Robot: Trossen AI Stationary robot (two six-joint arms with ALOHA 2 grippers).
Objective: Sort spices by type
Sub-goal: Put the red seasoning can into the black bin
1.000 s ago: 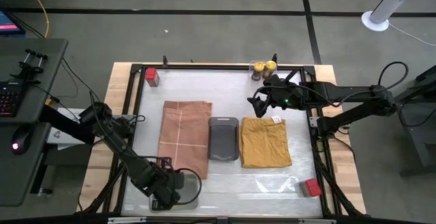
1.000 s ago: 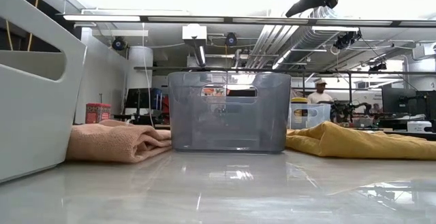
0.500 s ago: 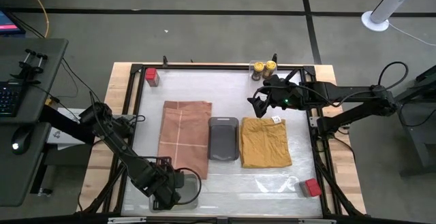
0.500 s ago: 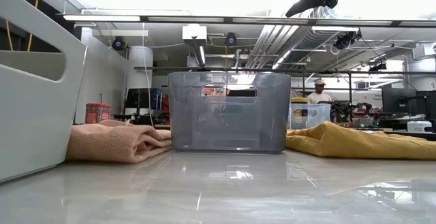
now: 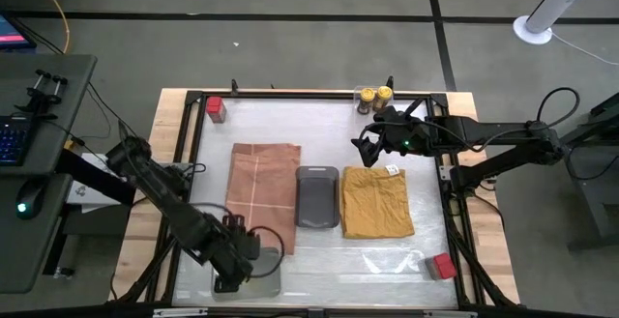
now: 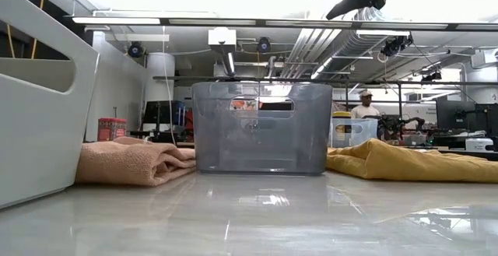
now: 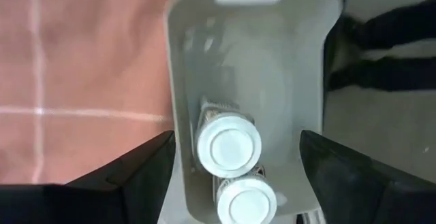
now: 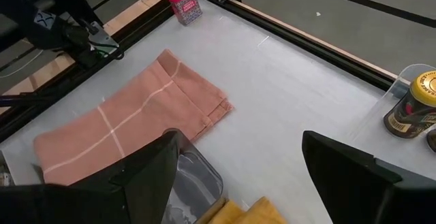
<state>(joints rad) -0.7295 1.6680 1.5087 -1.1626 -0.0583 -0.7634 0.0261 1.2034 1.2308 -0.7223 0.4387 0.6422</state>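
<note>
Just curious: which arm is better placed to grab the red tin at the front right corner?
Right. The tin stands upright, nearer the right claw. The left claw hangs across the table, over the white-capped jars.

Landmark: the dark grey tray (image 5: 317, 197) at desk centre.

Two white-capped round jars (image 7: 228, 146) stand upright, touching, in a grey bin near-left of the tray. Two yellow-capped dark jars (image 5: 375, 98) stand side by side far-right of it. One red boxy tin (image 5: 215, 109) sits far-left; the second red tin (image 5: 444, 266) near-right.
</note>
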